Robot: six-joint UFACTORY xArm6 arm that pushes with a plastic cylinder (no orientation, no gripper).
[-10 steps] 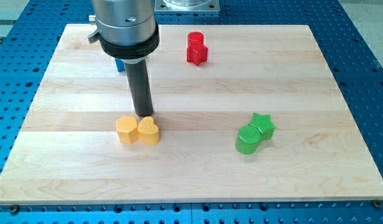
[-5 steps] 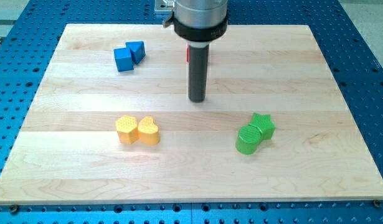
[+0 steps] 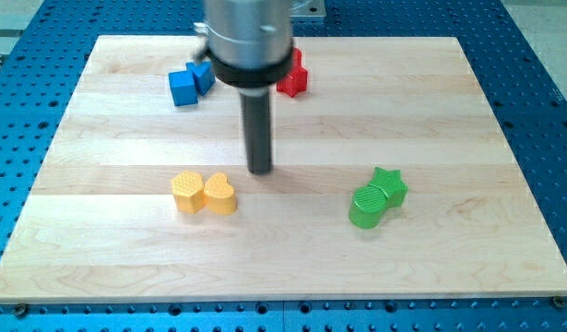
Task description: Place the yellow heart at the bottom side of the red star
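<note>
The yellow heart (image 3: 220, 194) lies left of the board's middle, touching a yellow hexagon block (image 3: 186, 193) on its left. The red star (image 3: 293, 76) sits near the view's top, partly hidden behind the arm's grey body. My tip (image 3: 260, 170) is on the board just up and to the right of the yellow heart, a small gap away from it, and well below the red star.
Two blue blocks (image 3: 189, 83) touch each other at the top left. A green star (image 3: 389, 185) and a green round block (image 3: 366, 206) touch at the right. The wooden board (image 3: 504, 231) is ringed by a blue perforated table.
My tip went from just above the yellow heart up and right toward the red star, then came back down and left near the heart. The blocks have not moved.
</note>
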